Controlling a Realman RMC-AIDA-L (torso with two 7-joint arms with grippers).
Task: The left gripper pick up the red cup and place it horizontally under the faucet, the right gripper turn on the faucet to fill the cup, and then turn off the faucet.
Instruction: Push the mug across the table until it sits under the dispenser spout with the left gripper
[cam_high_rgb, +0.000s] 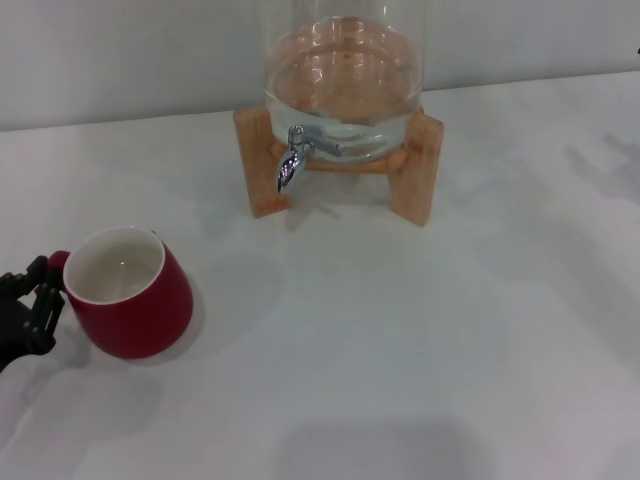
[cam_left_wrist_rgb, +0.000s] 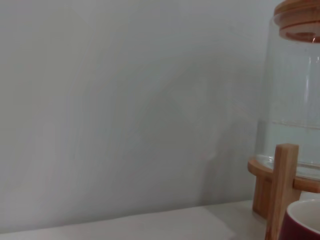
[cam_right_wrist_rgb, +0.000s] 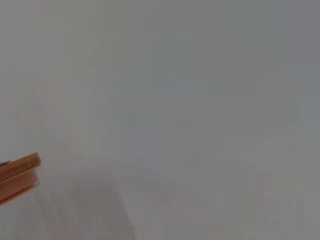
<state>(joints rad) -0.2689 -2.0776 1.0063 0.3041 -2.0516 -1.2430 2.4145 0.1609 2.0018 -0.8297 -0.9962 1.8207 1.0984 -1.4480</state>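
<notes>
The red cup (cam_high_rgb: 135, 295) stands upright on the white table at the front left, its off-white inside showing and its small handle turned to the left edge. My left gripper (cam_high_rgb: 35, 295) is at that handle, at the left edge of the head view, mostly out of frame. The cup's rim also shows in the left wrist view (cam_left_wrist_rgb: 305, 222). The chrome faucet (cam_high_rgb: 293, 160) sticks out of the front of the glass jar (cam_high_rgb: 343, 70) at the back centre, well away from the cup. The right gripper is out of view.
The jar holds water and sits on a wooden stand (cam_high_rgb: 415, 175). The left wrist view shows the stand's leg (cam_left_wrist_rgb: 282, 192) and the jar's wooden lid (cam_left_wrist_rgb: 300, 17). The right wrist view shows the lid's edge (cam_right_wrist_rgb: 17, 175) against the wall.
</notes>
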